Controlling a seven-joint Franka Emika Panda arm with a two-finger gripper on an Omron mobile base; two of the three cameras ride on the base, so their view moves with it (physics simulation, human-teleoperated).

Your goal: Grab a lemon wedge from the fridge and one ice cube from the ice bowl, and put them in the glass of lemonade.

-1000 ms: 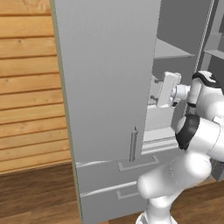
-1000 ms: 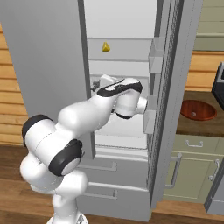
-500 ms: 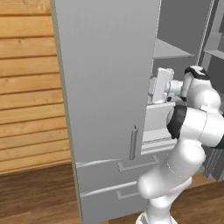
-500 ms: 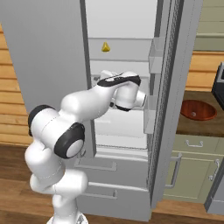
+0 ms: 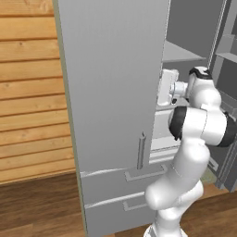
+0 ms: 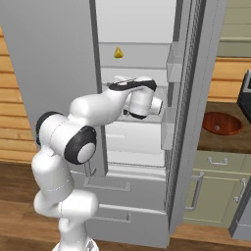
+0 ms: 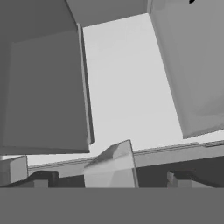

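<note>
Two fingers wide apart, hand (image 7: 109,177) empty inside fridge (image 6: 147,73).

I'm seeing flat, even rendered light with no glare; the fridge (image 6: 147,73) interior glows bright white, its door faces sit in dull grey shade, and edges look soft and blocky.

Fridge shelf (image 6: 142,55): lemon wedge (image 6: 118,52), apparently resting.
</note>
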